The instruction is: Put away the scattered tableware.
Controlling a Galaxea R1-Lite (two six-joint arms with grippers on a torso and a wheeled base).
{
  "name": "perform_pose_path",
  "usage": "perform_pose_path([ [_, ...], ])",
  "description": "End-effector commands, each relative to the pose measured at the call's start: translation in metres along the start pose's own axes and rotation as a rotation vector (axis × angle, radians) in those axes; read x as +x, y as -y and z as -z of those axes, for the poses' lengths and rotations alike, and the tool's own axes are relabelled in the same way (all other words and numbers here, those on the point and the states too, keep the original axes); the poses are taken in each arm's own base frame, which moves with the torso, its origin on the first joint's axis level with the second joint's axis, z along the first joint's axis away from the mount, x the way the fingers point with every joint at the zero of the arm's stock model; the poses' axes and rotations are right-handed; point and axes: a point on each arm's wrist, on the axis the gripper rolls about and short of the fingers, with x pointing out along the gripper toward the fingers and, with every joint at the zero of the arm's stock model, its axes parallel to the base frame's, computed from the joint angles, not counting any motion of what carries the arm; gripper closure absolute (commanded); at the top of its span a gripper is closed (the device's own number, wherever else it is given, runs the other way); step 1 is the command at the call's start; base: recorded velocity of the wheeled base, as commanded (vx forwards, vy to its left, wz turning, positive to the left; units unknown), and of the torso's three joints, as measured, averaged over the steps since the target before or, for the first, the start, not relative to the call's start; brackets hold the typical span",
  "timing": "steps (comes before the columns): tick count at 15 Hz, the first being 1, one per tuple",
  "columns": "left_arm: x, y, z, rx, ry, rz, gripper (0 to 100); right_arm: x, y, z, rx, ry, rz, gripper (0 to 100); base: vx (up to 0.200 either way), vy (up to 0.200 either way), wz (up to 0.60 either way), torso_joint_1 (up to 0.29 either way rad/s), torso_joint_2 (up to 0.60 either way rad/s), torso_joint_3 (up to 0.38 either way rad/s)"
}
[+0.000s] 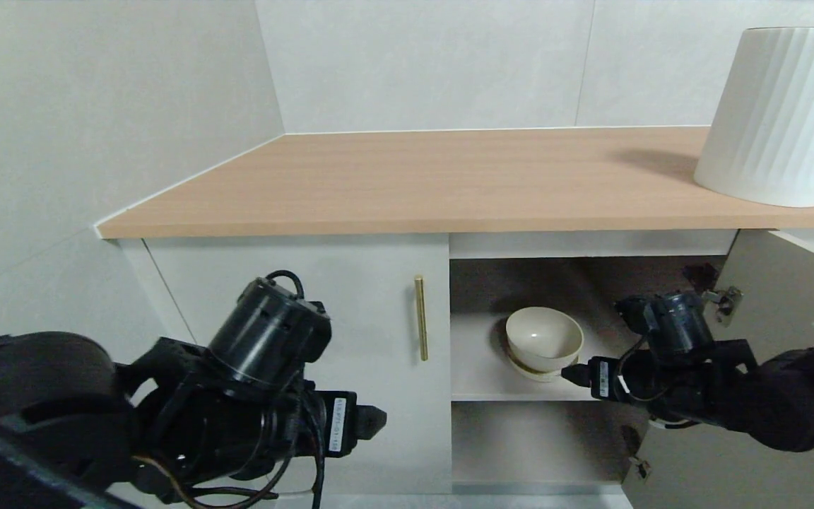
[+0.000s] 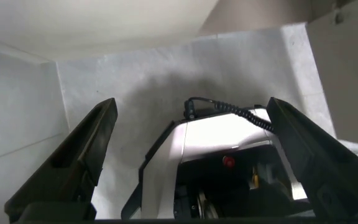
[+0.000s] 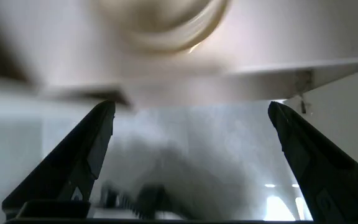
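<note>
Cream glazed round bowl (image 1: 543, 338) on saucer (image 1: 528, 370), white shelf (image 1: 478, 371); right claw (image 1: 568, 375) spread just beside; left claw (image 1: 377, 423) spread.

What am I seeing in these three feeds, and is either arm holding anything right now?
It is a two-armed robot. The wide picture is from its head camera; the other two look out from each wrist. The left claw hangs low before the shut cabinet door; the right claw is at the open cupboard's shelf, just by a cream bowl. Both claws are open and hold nothing. On the countertop stands a white ribbed cylinder.
</note>
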Motion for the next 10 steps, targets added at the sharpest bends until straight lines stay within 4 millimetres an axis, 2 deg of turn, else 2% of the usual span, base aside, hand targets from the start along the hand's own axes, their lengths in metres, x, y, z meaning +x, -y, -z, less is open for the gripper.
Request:
perform_pose_path([
  [1,-0.039,-0.021,0.0,-0.029,0.1,0.026,0,-0.06,0.003,-0.006,-0.013,0.061,-0.061,0,0.0,0.0,0.0,0.0,0.0,0.0],
  [3,-0.058,-0.031,0.003,-0.053,0.15,0.047,0,-0.092,0.004,-0.012,-0.014,0.057,-0.096,0,0.0,0.0,0.0,0.0,0.0,0.0],
  [5,-0.063,-0.038,-0.001,-0.082,0.18,0.035,0,-0.118,0.006,-0.016,-0.016,0.044,-0.11,0,0.0,0.0,0.0,0.0,0.0,0.0],
  [10,-0.064,-0.043,-0.002,-0.049,0.188,0.015,0,-0.136,0.011,-0.012,-0.019,0.033,-0.112,0,0.0,0.0,0.0,0.0,0.0,0.0],
])
